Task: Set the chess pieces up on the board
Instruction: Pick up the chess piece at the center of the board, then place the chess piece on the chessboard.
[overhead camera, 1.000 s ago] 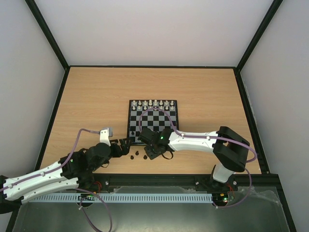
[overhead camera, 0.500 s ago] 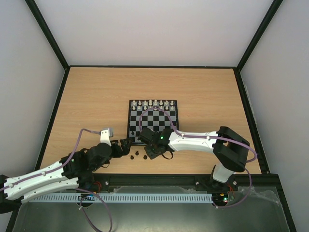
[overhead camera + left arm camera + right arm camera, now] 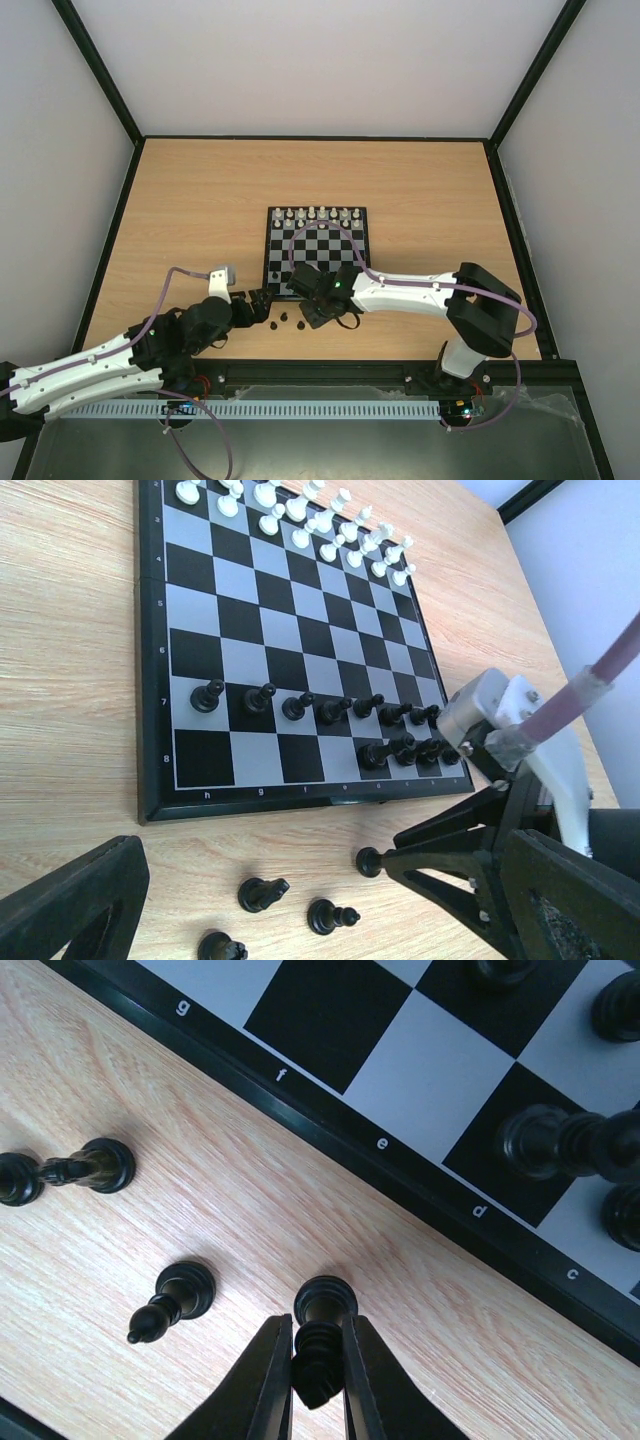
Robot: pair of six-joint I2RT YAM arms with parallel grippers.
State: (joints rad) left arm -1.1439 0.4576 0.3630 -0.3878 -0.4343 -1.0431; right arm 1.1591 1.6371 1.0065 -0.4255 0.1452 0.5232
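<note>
Right claw [image 3: 318, 1332] tight on a half-hidden dark piece [image 3: 325, 1303]; left claw [image 3: 255, 303] wide, empty.

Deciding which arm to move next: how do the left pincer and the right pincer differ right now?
The left pincer is wide open and holds nothing; the right pincer is pinched on a dark piece. The left one sits left of the loose pieces on the table; the right one sits right of them. Both have black fingers and are beside the board's near border.
</note>
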